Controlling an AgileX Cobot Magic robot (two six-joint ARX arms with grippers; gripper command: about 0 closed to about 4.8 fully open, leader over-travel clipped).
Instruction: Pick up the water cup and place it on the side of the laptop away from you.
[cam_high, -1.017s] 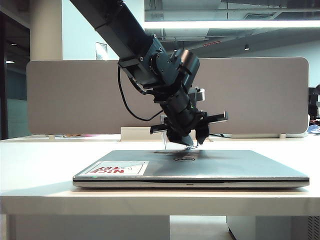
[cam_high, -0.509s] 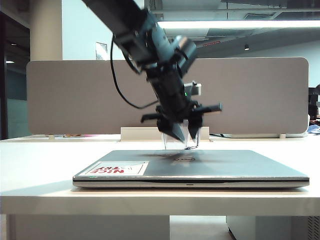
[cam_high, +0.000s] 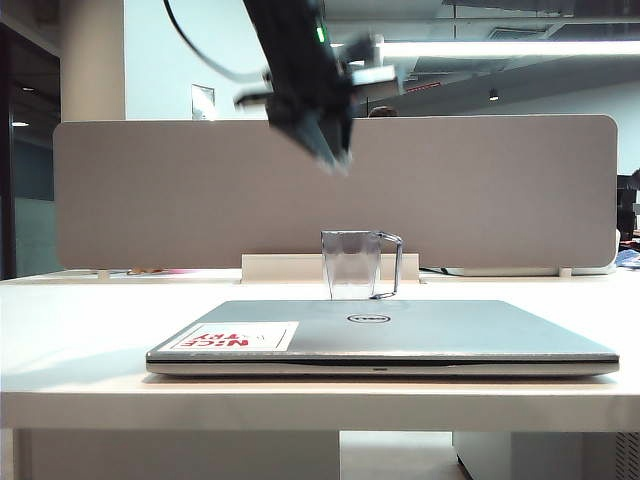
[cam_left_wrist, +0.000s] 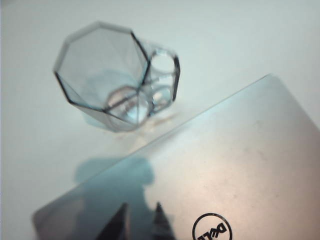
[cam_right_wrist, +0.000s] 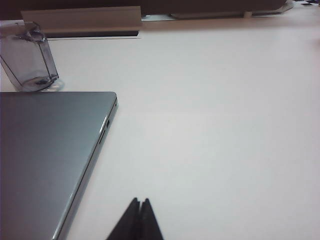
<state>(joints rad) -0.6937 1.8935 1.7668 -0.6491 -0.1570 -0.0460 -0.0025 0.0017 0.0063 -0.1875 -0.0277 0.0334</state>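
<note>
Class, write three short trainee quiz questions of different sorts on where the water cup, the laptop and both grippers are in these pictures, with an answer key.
1. True or false: the water cup stands upright on the table beyond the closed laptop.
2. Is the left gripper (A) gripping the cup, (B) raised clear above it, (C) resting on the lid?
3. Fill in: the right gripper, low over bare table beside the laptop, has its fingers pressed ____.

Key: 1 true. 2 B. 3 together.

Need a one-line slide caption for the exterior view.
Cup stands behind the laptop; left gripper hangs above, empty.
</note>
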